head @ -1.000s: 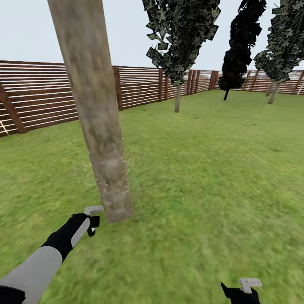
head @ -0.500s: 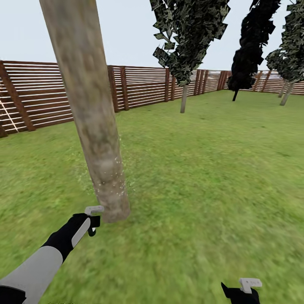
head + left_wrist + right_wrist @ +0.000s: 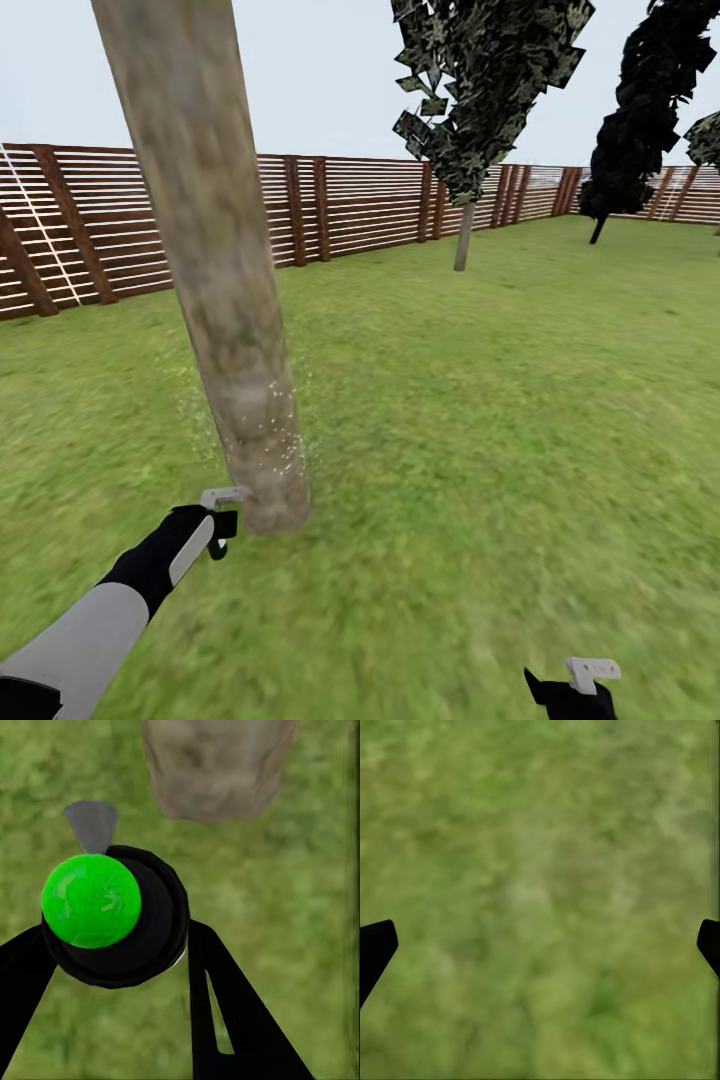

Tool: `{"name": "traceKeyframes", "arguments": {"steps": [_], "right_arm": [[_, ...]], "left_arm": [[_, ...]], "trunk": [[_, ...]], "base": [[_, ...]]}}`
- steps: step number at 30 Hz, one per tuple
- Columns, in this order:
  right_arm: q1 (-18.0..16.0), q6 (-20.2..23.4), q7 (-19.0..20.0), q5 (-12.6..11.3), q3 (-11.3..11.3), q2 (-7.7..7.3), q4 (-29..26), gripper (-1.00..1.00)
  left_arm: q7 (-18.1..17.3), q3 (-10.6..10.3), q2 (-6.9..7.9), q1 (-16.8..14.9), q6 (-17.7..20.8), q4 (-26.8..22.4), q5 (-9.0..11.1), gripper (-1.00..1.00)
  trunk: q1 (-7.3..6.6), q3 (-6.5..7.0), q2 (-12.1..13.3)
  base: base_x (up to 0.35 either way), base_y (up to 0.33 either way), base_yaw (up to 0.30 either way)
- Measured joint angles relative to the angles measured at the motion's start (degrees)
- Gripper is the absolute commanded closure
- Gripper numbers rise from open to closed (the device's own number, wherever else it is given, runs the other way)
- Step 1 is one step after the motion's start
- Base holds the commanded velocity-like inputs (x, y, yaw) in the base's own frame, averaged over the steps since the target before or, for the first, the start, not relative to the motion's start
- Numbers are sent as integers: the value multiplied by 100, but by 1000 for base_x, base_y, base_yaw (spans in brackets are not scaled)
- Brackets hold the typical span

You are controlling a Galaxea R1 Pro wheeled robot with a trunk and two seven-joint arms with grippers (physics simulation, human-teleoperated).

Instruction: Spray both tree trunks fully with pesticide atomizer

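My left gripper (image 3: 220,512) is shut on the pesticide atomizer (image 3: 226,526), a small black bottle held low beside the base of the near tree trunk (image 3: 235,330). In the left wrist view the atomizer (image 3: 142,945) shows a bright green cap and a grey nozzle pointing toward the trunk base (image 3: 217,765), with black fingers (image 3: 225,1020) on either side. Whitish pesticide specks (image 3: 275,450) dot the lower trunk and the air around it. A second tree (image 3: 463,238) stands farther off by the fence. My right gripper (image 3: 585,682) hangs open over grass.
A brown slat fence (image 3: 360,205) rings the lawn (image 3: 500,420). A black-leaved tree (image 3: 640,120) stands at the far right. Open grass stretches to the right of the near trunk toward the second tree.
The camera has turned left, so the far trees sit farther right in the picture. More whitish specks show on the lower trunk. Both arms hold the same pose.
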Motion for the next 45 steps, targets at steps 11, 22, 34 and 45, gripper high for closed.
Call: {"name": "traceKeyframes", "arguments": {"steps": [11, 22, 34, 45], "right_arm": [[0, 0, 0, 0, 0, 0, 0, -100], [0, 0, 0, 0, 0, 0, 0, -100], [0, 0, 0, 0, 0, 0, 0, -100], [0, 0, 0, -1, -1, -8, 0, -100]], "left_arm": [[-29, -44, -356, 246, -29, 195, -78, 100], [564, -125, -793, 227, 655, -1310, -113, 100], [635, 285, -772, 163, 1108, -1415, -116, 100], [641, 316, -771, 123, 1268, -1991, -111, 100]], "trunk": [[0, 0, 0], [0, 0, 0], [0, 0, 0], [0, 1, 0]], "base": [[11, -6, 130], [0, 0, 0], [-1, -143, 0], [-183, -44, 120]]}}
